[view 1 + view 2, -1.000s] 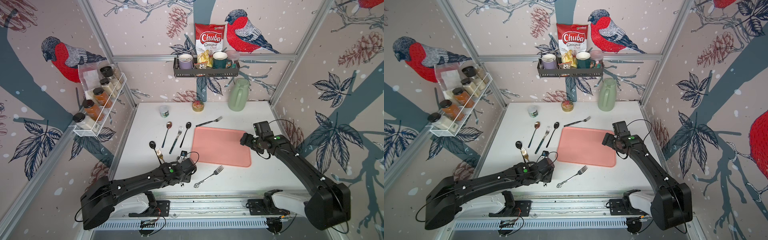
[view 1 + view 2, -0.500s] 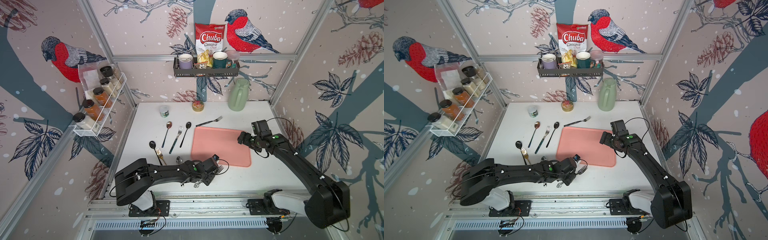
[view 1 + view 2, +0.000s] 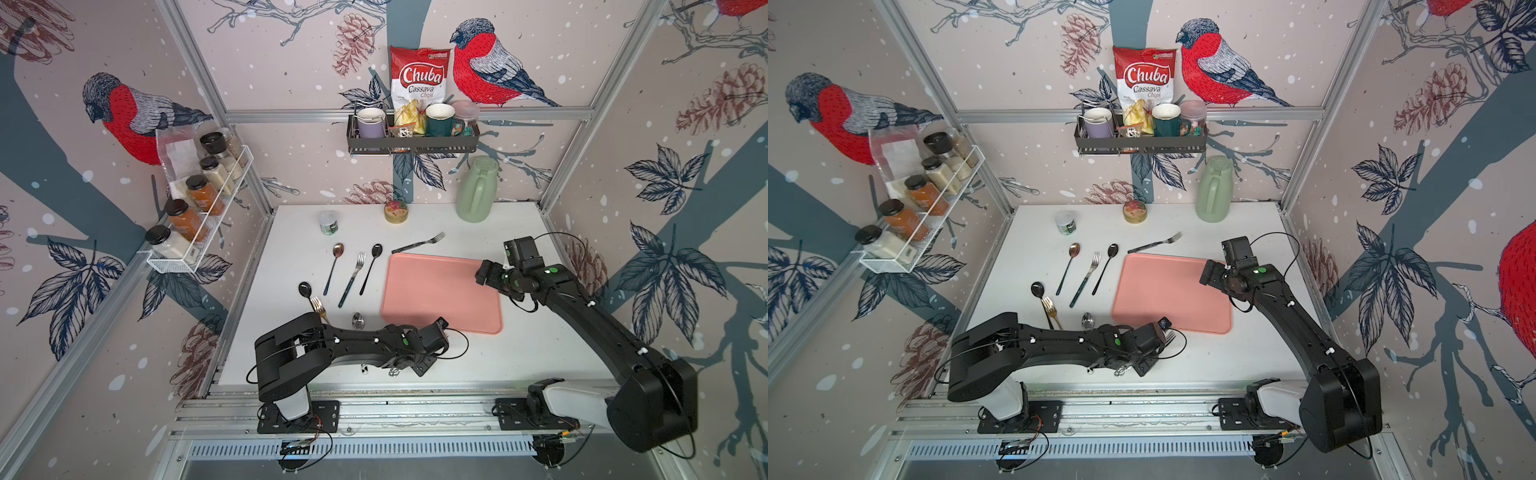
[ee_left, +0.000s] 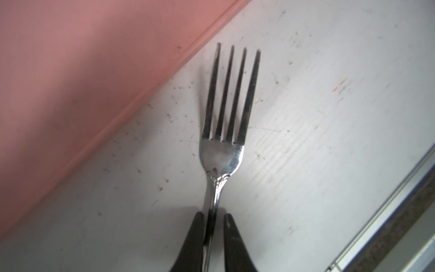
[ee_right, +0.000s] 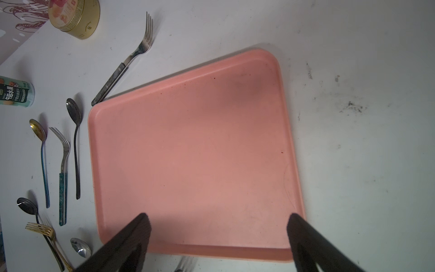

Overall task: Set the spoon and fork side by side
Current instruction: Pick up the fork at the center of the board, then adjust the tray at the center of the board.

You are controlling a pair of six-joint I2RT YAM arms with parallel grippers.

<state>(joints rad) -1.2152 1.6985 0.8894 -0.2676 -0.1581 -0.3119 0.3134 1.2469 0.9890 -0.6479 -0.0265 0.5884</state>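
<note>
Fork (image 4: 222, 150), silver, 4 tines, embossed scrollwork neck

Fork (image 4: 223, 153): silver, four tines, scrolled neck. Lies on the white table (image 4: 306, 117) at 7 o'clock of the pink tray (image 3: 440, 291), just off its near rim. Tines point to 2 o'clock. Left gripper (image 4: 213, 214) closing around handle.
Spoon (image 3: 358, 321): silver, at 8 o'clock of tray, apart from fork. Only the bowl shows; handle hidden.

The fork (image 4: 222, 131) is polished, shiny metal with an embossed neck; the pink tray (image 4: 70, 70) looks smooth matt plastic; the white tabletop (image 4: 306, 141) is matt and scuffed.
</note>
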